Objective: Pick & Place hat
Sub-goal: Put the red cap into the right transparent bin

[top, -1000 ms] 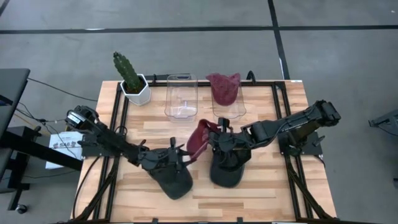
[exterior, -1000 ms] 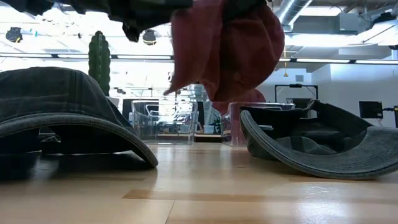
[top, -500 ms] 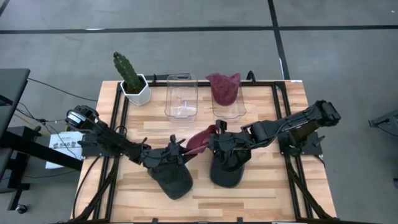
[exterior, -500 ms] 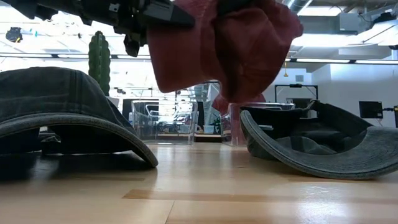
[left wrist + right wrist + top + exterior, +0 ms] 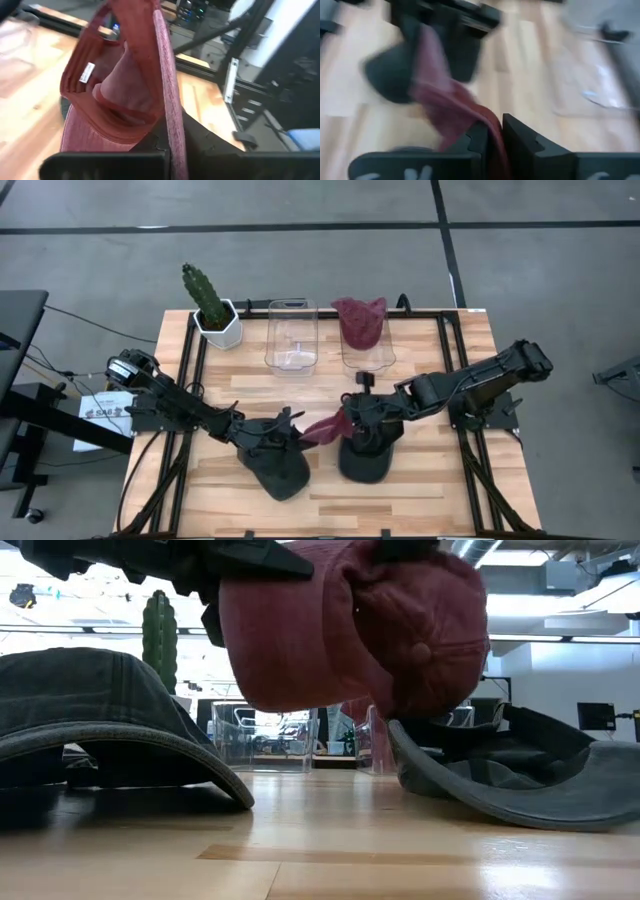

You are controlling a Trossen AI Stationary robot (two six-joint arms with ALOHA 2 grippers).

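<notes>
High view first: the red hat (image 5: 322, 427) that was lifted up between my arms a second ago has come down and now stretches flat between my left gripper (image 5: 294, 432) and my right gripper (image 5: 350, 423), above the gap between the two dark caps (image 5: 278, 468) on the table (image 5: 420, 480). My reading is that the hat is being handed across from right to left.

Low view: the red hat hangs clear of the wood, lower than before, its crown just over the upturned dark cap (image 5: 520, 780) on that side.

Left wrist view: my left fingers (image 5: 175, 150) have just pressed together on the hat's brim edge, where a moment ago they stood apart.

Right wrist view: red cloth still runs between my right fingers (image 5: 520, 137), which sit close together. They seem to be easing, but I can't tell whether they have let go. A second red hat (image 5: 360, 320) sits in the far clear bin (image 5: 368, 358); the other bin (image 5: 291, 335) beside it holds none.
</notes>
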